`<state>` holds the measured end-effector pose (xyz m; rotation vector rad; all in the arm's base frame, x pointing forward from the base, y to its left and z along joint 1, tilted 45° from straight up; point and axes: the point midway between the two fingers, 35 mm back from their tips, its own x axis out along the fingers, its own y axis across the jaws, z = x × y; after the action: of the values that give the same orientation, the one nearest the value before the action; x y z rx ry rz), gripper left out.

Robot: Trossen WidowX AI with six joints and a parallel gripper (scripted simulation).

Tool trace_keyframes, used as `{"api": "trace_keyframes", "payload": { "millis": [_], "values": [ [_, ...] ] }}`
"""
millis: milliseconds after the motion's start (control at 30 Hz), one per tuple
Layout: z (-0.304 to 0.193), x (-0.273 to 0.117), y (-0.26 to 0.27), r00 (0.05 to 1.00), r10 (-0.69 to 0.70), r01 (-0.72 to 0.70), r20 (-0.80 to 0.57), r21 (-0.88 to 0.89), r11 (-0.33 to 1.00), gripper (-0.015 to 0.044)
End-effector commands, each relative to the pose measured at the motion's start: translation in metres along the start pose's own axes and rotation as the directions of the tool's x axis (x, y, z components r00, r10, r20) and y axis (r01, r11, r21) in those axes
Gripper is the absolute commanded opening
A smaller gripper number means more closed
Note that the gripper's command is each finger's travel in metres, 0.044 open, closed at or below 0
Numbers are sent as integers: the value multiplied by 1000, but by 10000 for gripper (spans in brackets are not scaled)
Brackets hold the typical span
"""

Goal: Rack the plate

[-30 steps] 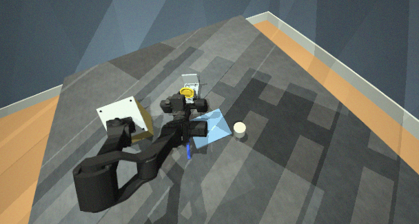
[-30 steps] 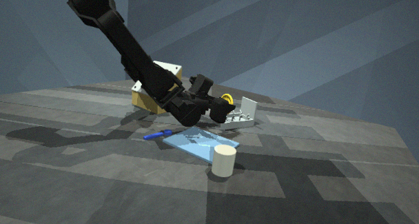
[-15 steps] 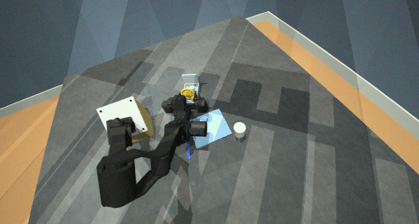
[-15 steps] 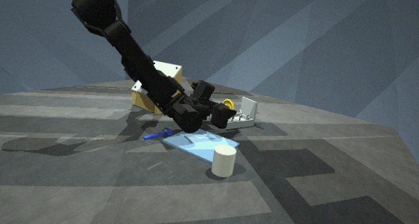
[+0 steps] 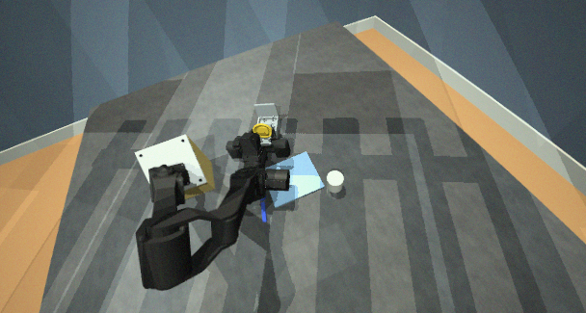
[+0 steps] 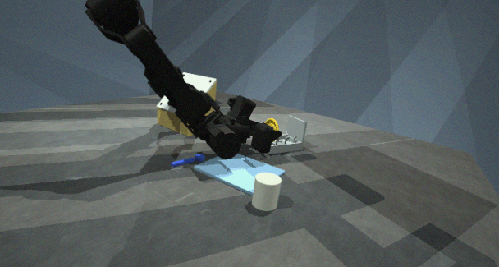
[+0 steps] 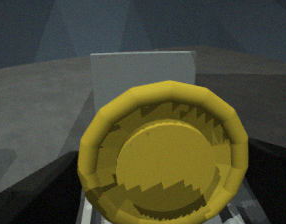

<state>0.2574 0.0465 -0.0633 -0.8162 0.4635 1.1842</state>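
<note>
The yellow round plate (image 5: 262,130) (image 6: 272,121) (image 7: 166,160) is between the fingers of my gripper (image 5: 261,137) (image 7: 162,156), which is shut on it. In the wrist view its face is toward the camera, and it looks raised on edge with some tilt. The pale grey dish rack (image 5: 266,110) (image 6: 299,128) (image 7: 143,75) has a tall end panel, beyond the plate in the wrist view. The plate is over or at the rack's near end. Its lower edge is hidden in the exterior view, and the wrist view does not show whether it touches the rails.
A light blue board (image 5: 305,183) (image 6: 240,176) lies below the forearm, with a white cylinder (image 5: 334,180) (image 6: 267,192) beside it. A blue utensil (image 5: 263,212) (image 6: 185,162) lies near the board. A white-topped tan block (image 5: 169,154) (image 6: 169,119) stands left of the gripper in the top view.
</note>
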Motion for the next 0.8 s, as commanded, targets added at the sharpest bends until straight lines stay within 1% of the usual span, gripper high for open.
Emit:
{"api": "trace_keyframes", "payload": {
  "millis": [0, 367, 600, 667, 767],
  "values": [
    [0, 0, 0, 1000, 0, 0, 0, 0, 1000, 105],
    [0, 0, 0, 1000, 0, 0, 0, 0, 1000, 394],
    [2, 0, -1, 1000, 1, -1, -1, 0, 1000, 400],
    [16, 0, -5, 1000, 7, -7, -6, 2, 1000, 400],
    [51, -2, -10, 1000, 15, -15, -11, 9, 1000, 400]
  ]
}}
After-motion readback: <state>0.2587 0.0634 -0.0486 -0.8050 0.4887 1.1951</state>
